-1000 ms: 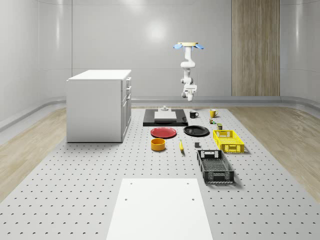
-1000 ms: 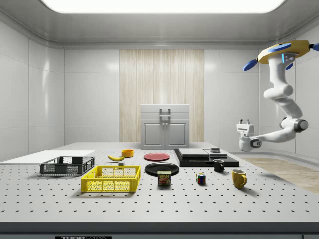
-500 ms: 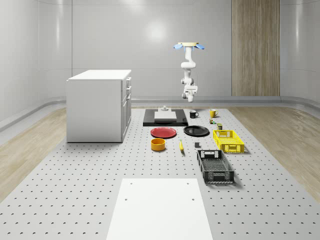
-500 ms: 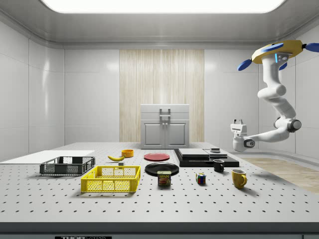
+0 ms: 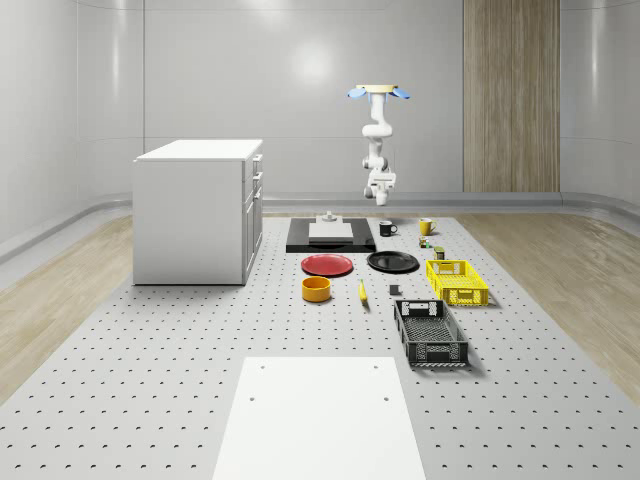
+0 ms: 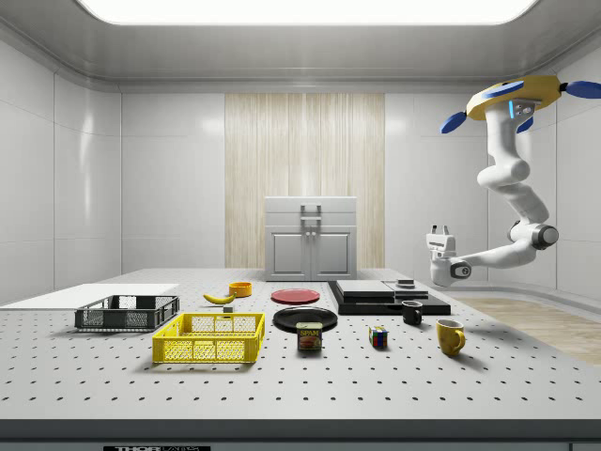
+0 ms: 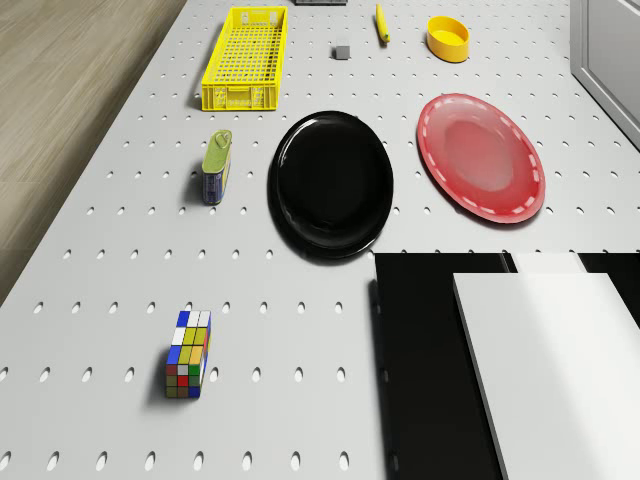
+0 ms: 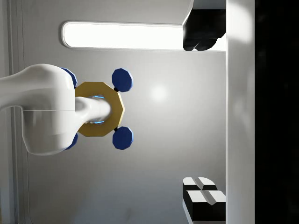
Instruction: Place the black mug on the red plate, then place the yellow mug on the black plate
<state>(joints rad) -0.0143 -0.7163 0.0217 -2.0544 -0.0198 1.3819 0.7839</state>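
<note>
The drone (image 6: 521, 97) hovers at the side view's upper right. Its gripper (image 6: 439, 231) points upward with fingers spread, empty. The small black ceramic mug (image 6: 412, 313) stands below it, slightly toward the side view's left.

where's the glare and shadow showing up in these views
Side view: a bright ceiling light panel washes out the top edge, and the yellow mug casts a soft shadow on the table. Drone view: the black plate carries a faint sheen and a dark shadow along its rim. Wrist view: the ceiling light glares as a white bar behind the drone.
</note>
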